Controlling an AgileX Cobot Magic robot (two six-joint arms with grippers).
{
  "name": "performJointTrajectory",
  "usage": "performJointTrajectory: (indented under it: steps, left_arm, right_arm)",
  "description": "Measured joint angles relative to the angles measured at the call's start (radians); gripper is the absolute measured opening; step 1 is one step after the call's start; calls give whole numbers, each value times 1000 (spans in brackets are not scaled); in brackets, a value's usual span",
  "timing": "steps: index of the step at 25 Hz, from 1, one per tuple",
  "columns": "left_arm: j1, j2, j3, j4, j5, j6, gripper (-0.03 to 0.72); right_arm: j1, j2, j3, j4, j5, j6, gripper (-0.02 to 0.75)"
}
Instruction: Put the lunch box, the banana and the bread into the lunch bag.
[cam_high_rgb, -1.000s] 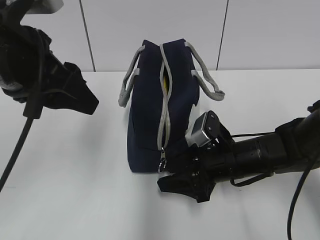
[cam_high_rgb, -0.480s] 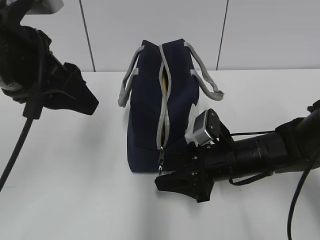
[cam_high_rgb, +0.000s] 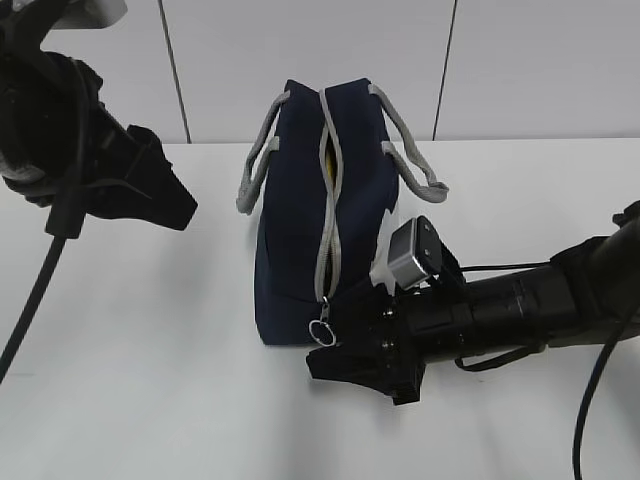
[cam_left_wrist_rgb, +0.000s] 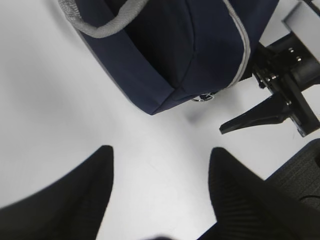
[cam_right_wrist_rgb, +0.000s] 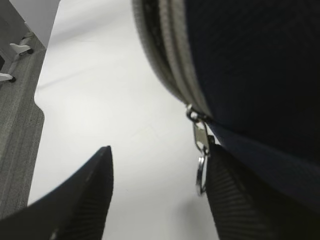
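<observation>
My left gripper (cam_high_rgb: 165, 205) hangs raised at the left, well clear of the bag (cam_high_rgb: 300, 200), its jaws spread wide with nothing between them; the wrist view shows bare table (cam_left_wrist_rgb: 75, 125) under the two dark fingers (cam_left_wrist_rgb: 75, 195). The bag stands mid-table, its zipper (cam_high_rgb: 328, 200) running over the top and down the near end, and a thin yellow sliver in the gap near the top looks to me like the banana (cam_high_rgb: 327, 165) already inside. I cannot see the lunch box or the bread anywhere, so I judge they are inside too, though the fabric hides them. My right gripper (cam_high_rgb: 345, 360) lies low and nearly flat along the table, reaching in from the right to the bag's near bottom corner, jaws parted and grasping nothing, the ring pull (cam_high_rgb: 322, 332) dangling just beside one finger. The risk I see is here: the ring hangs loose and edge-on, so if I close off-line I may pinch air or catch the fabric instead, and any pull would then drag the light bag across the table, as my left gripper is too far off to steady it. Pushing forward could also tip the narrow bag over.
</observation>
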Motion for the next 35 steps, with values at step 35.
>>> performJointTrajectory:
  steps: [35]
  left_arm:
    - [0, 0, 0, -4, 1, 1, 424]
  right_arm:
    - [0, 5, -40, 0, -141, 51, 222]
